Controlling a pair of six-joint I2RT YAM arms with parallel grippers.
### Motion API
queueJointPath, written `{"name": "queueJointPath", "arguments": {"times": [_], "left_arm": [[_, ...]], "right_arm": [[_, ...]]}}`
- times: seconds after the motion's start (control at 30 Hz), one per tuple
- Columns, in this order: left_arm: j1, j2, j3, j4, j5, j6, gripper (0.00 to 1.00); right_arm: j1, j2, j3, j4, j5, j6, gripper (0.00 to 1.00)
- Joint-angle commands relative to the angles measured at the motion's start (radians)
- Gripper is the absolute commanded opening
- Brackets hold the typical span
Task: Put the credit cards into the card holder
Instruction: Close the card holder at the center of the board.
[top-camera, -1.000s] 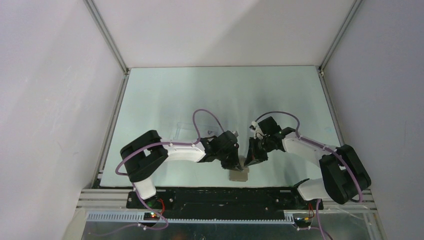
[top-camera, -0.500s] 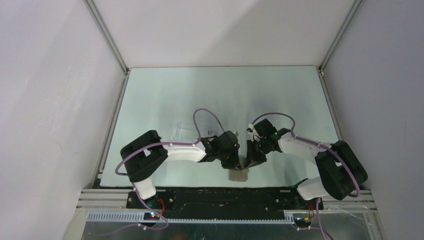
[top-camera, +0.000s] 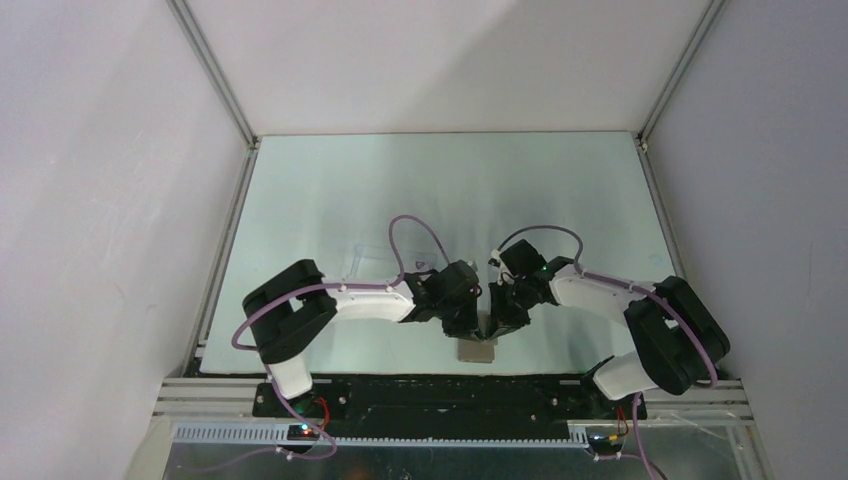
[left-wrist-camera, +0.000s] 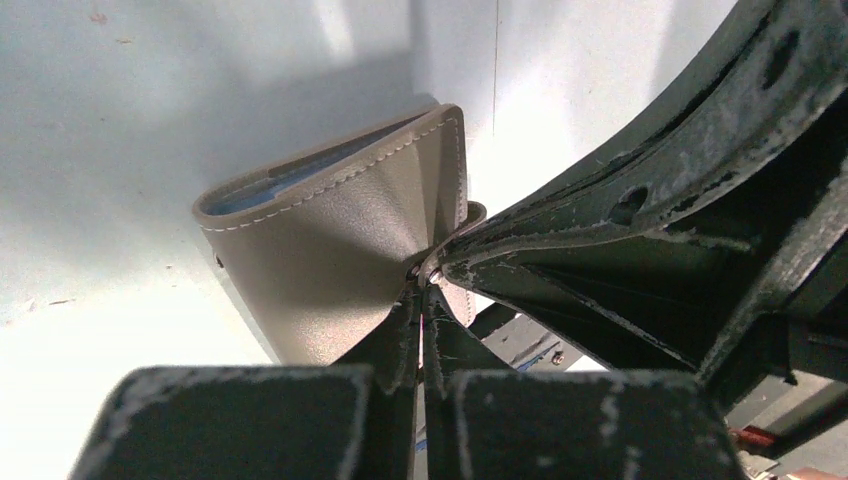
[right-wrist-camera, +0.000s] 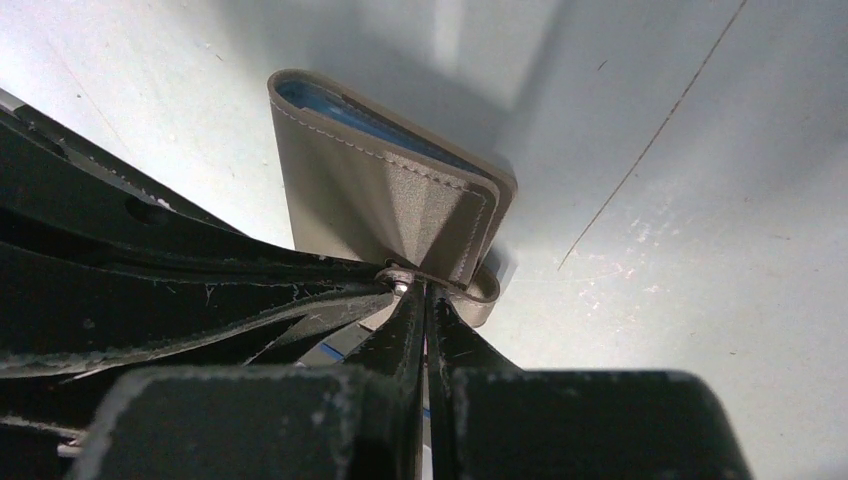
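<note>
- The small grey-brown fold-over card holder (top-camera: 477, 349) sits at the near edge of the pale table (top-camera: 400, 190), blue lining showing.
- The left gripper (left-wrist-camera: 420, 292) is clenched on its flap beside the snap.
- The right gripper (right-wrist-camera: 417, 290) pinches the same spot.

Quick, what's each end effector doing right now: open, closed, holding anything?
Left end effector: closed, pinching the wallet.
Right end effector: closed, pinching the same wallet.
</note>
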Motion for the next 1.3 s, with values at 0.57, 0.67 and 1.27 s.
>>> {"name": "queueJointPath", "arguments": {"times": [0.57, 0.67, 1.27], "left_arm": [[0.006, 0.119, -0.012, -0.090, -0.096, -0.024, 0.00], [0.006, 0.099, 0.000, -0.090, -0.098, 0.004, 0.00], [0.006, -0.021, 0.061, -0.090, -0.087, 0.081, 0.00]], "right_arm": [[0.171, 0.175, -0.018, -0.065, 0.355, 0.113, 0.00], [0.166, 0.126, -0.011, -0.033, 0.290, 0.087, 0.00], [0.004, -0.162, 0.051, -0.016, 0.004, 0.064, 0.00]]}}
